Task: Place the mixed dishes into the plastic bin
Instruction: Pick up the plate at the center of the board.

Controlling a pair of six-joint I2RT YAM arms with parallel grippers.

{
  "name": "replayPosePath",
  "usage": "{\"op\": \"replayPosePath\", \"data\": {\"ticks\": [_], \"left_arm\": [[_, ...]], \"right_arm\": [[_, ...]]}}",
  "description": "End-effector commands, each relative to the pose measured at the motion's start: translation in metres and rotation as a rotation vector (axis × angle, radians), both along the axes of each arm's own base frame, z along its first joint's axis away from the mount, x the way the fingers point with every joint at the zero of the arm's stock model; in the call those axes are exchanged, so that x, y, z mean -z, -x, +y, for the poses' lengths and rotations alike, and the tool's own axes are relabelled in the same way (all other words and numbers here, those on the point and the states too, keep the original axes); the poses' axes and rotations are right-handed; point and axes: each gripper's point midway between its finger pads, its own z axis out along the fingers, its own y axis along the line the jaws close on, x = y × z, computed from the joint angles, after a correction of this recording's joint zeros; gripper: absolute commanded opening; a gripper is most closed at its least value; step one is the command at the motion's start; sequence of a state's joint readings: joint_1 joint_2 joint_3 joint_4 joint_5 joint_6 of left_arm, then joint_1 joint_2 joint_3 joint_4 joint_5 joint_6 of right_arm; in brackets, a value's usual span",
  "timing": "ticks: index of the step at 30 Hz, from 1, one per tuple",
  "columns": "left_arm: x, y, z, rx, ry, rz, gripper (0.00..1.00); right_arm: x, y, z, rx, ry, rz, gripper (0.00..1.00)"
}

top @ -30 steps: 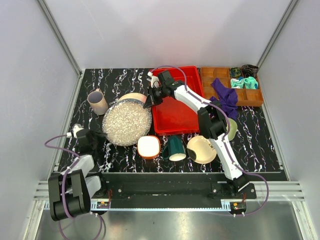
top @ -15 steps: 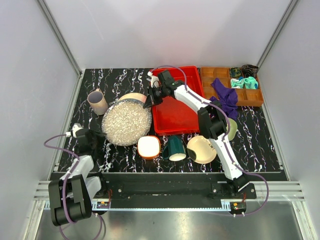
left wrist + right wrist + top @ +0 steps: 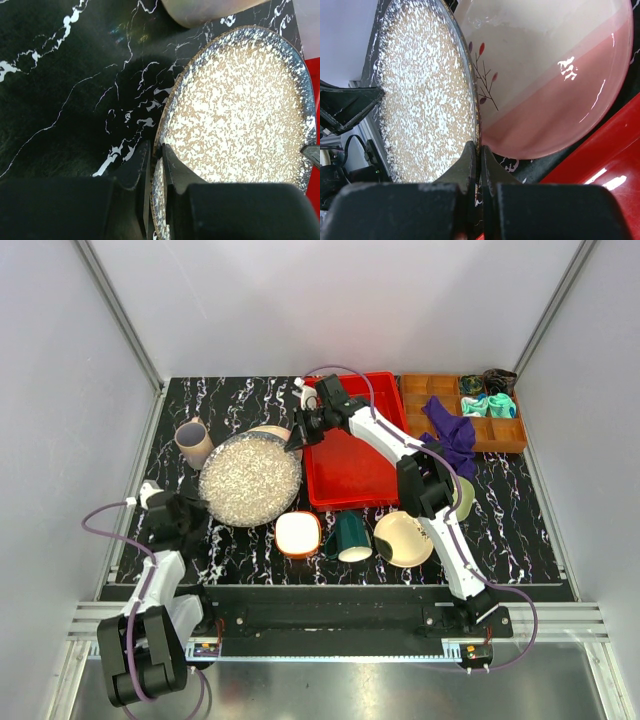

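Overlapping the pink-cream plate [image 3: 550, 85], the big speckled grey plate [image 3: 250, 480] is gripped at opposite rims: the left tool [image 3: 156, 150] is clamped on its near-left edge, the right tool [image 3: 479, 150] on its far-right edge, just beside the red plastic bin [image 3: 350, 475] on the tabletop [image 3: 520, 510].

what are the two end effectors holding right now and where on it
Both hold the speckled grey plate by its rim: left end effector on the near-left edge, right end effector on the far-right edge.
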State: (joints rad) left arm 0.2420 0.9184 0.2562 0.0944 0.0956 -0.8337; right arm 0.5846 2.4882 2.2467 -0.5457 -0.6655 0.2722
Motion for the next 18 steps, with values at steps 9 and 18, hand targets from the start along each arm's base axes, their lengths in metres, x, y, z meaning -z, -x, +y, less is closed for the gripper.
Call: {"op": "replayPosePath", "data": {"ticks": [9, 18], "left_arm": [[-0.099, -0.039, -0.009, 0.102, -0.055, -0.279, 0.0], [-0.114, -0.047, -0.024, 0.157, -0.067, -0.302, 0.0]], "right_arm": [[-0.093, 0.012, 0.027, -0.071, -0.156, -0.142, 0.0], [-0.106, 0.011, 0.023, -0.055, -0.154, -0.177, 0.0]]}}
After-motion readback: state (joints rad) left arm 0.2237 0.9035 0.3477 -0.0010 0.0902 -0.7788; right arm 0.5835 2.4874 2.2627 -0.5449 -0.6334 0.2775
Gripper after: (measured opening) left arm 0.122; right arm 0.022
